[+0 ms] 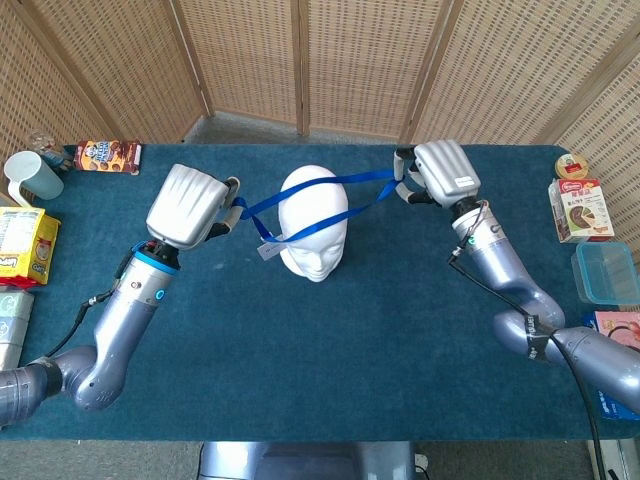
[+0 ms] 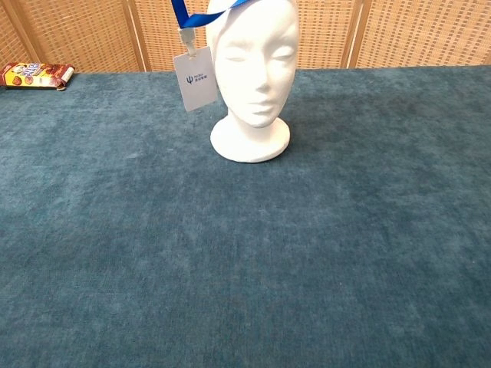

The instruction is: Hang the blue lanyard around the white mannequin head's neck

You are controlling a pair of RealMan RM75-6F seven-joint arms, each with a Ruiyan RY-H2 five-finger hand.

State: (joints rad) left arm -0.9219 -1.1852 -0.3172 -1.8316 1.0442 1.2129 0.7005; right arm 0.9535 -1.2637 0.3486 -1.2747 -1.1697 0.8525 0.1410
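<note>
Blue ribbon lanyard (image 1: 300, 193) stretched over smooth white mannequin head (image 1: 313, 222)

Bright even daylight, soft faint shadows, sharp focus, no glare.

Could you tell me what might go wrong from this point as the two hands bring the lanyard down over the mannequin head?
1. The blue lanyard is stretched across the crown of the white mannequin head between the left hand and right hand; a taut strap could snag there and tip the head.
2. The badge hangs beside the face and might catch on it.
3. Either hand may lose its hold on the thin strap.
</note>
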